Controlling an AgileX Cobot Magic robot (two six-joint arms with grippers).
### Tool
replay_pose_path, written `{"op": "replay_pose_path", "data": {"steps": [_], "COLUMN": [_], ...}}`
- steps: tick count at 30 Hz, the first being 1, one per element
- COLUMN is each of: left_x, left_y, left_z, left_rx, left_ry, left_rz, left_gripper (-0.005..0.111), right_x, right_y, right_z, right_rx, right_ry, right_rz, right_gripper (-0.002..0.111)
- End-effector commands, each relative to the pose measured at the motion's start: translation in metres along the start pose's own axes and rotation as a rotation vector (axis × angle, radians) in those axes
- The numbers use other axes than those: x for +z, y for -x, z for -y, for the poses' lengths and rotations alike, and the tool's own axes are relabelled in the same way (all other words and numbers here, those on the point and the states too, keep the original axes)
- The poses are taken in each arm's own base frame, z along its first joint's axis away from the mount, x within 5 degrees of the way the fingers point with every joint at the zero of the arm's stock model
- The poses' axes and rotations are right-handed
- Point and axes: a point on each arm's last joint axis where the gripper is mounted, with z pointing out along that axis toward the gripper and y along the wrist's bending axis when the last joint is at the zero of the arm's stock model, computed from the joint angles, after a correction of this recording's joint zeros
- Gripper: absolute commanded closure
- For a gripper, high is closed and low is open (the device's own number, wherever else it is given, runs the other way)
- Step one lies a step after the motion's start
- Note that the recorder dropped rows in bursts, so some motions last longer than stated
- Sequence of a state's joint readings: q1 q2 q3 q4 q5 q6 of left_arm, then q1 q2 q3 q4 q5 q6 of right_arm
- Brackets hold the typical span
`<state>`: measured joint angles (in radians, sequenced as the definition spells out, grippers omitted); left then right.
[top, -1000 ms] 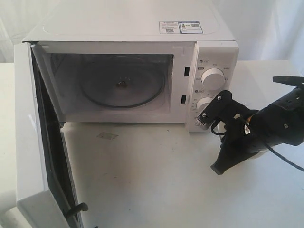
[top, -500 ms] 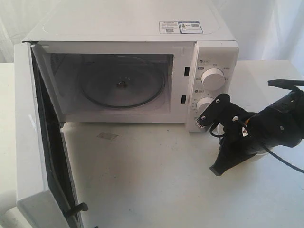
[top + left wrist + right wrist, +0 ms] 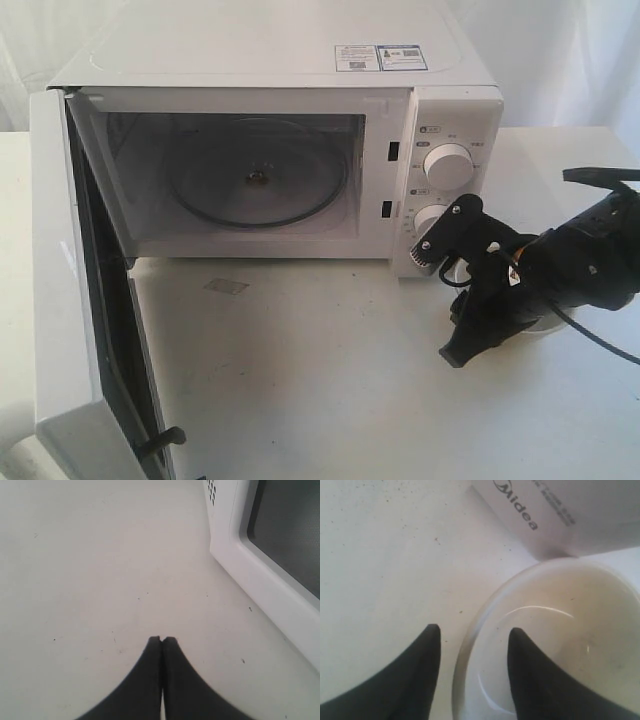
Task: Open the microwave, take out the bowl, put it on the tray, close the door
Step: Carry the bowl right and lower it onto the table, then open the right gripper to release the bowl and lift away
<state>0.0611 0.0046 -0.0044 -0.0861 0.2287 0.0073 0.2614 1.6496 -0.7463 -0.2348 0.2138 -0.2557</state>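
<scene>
The white microwave (image 3: 270, 60) stands with its door (image 3: 60, 300) swung wide to the left. Its cavity holds only the glass turntable (image 3: 255, 185). The cream bowl (image 3: 560, 645) rests on the table by the microwave's front right corner (image 3: 560, 510). In the exterior view only a pale sliver of the bowl (image 3: 545, 325) shows under the arm. My right gripper (image 3: 474, 631) is open and straddles the bowl's rim, one finger inside and one outside. My left gripper (image 3: 162, 639) is shut and empty, well above the table beside the door's outer face (image 3: 270, 595). No tray is in view.
The white tabletop (image 3: 330, 380) stretches in front of the microwave, with a small faint patch (image 3: 226, 287) near the cavity. A dark latch hook (image 3: 165, 438) juts from the door's free edge. A cable (image 3: 600, 340) trails from the right arm.
The right arm has dipped slightly and drawn in over the bowl. The door, the microwave and the left gripper's side look unchanged.
</scene>
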Motion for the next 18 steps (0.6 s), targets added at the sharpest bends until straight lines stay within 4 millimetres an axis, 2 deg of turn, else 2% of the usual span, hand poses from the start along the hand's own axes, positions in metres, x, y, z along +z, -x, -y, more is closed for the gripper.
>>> {"op": "replay_pose_path", "data": {"steps": [1, 18], "left_x": [0.0, 0.0], "left_y": [-0.002, -0.002], "left_z": [0.0, 0.0], "left_rx": [0.0, 0.0], "left_ry": [-0.005, -0.005], "left_rz": [-0.003, -0.003], "left_gripper": [0.107, 0.107], "right_x": [0.0, -0.014], "right_y": [-0.004, -0.006], "right_z": [0.004, 0.006], "right_rx": [-0.007, -0.011], "right_ry": [-0.005, -0.016], "right_rz": [-0.018, -0.046], "right_gripper": [0.067, 0.067]}}
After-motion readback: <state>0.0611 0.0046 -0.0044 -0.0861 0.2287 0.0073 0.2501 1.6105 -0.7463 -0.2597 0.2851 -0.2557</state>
